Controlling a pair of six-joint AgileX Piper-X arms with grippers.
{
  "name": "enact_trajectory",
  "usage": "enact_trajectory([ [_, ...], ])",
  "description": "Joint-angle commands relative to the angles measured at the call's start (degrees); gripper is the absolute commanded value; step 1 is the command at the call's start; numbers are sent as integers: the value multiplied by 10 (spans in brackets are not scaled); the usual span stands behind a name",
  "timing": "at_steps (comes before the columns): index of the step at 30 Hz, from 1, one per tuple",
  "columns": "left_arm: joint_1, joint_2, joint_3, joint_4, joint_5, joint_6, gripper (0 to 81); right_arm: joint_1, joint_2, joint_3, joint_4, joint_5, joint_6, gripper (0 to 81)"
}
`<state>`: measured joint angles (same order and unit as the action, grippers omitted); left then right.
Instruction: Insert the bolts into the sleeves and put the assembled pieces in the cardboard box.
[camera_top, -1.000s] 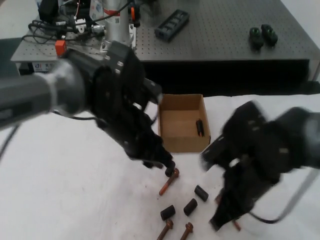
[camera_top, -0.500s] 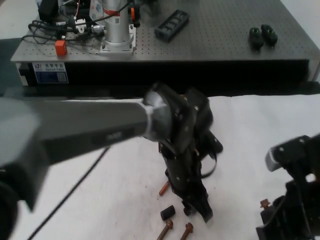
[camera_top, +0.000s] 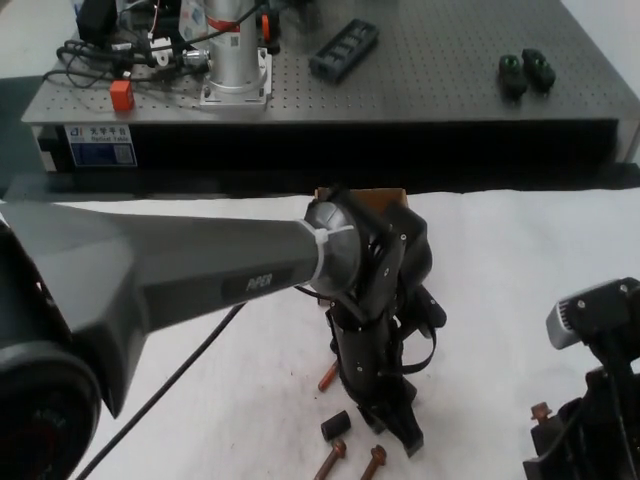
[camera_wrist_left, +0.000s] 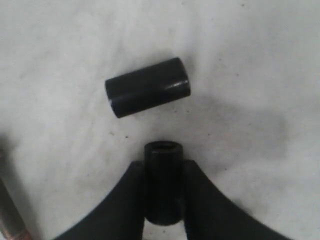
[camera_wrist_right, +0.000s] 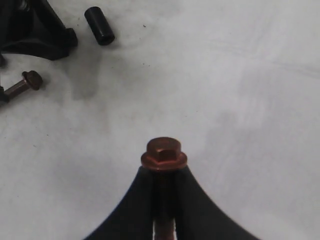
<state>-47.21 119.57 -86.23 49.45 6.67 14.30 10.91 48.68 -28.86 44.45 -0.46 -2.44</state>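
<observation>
Left arm, high view: it crosses the cloth (camera_top: 200, 400) from the near left, and the left gripper (camera_top: 405, 438) points down at the cloth among the loose parts.
Box, high view: the box (camera_top: 385, 196) stands on the cloth behind the left arm's wrist, mostly hidden by it.
Loose parts, high view: a loose sleeve (camera_top: 335, 425) lies just beside the left gripper. Two loose bolts (camera_top: 331, 460) lie at the near edge, and a third is half hidden by the arm.
Right arm, high view: it is at the near right corner. The right gripper (camera_top: 545, 430) holds the held bolt (camera_top: 540, 410) head up, well apart from the box.
Left gripper, left wrist view: the left gripper (camera_wrist_left: 163, 172) pinches the held sleeve (camera_wrist_left: 163, 165) between its fingers, with the bore facing outward.
Cloth, left wrist view: a loose sleeve (camera_wrist_left: 147, 87) lies on its side near the held one, not touching it. A loose bolt (camera_wrist_left: 10, 215) shows at the edge.
Right gripper, right wrist view: the right gripper (camera_wrist_right: 164, 176) clamps the held bolt (camera_wrist_right: 164, 155) by the shank, just under the head.
Farther off, right wrist view: the left gripper (camera_wrist_right: 35, 30) is seen with a loose sleeve (camera_wrist_right: 99, 25) beside it and a loose bolt (camera_wrist_right: 22, 85) near it.
</observation>
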Motion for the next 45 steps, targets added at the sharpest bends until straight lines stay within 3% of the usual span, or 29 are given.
enact_trajectory([
  [1, -1, 1, -10, -17, -5, -25, 3, -2, -7, -1, -13, -6, 3, 13],
  [4, 2, -31, -9, -23, -5, -93, 3, -2, -16, -1, -49, -29, 30, 13],
  [9, 7, -161, 96, -132, 10, -138, 6, 0, -31, 1, -205, -148, 134, 13],
  [15, 7, -324, 283, -327, 142, -203, 6, 0, -12, 1, -463, -198, 277, 13],
  [20, 7, -414, 381, -491, 171, -256, 6, 8, 32, 1, -586, -213, 360, 13],
  [29, 7, -453, 398, -526, 153, -255, 6, 48, 67, 1, -600, -237, 384, 13],
  [45, 7, -453, 398, -527, 102, -255, 6, 52, 67, 1, -550, -243, 349, 13],
])
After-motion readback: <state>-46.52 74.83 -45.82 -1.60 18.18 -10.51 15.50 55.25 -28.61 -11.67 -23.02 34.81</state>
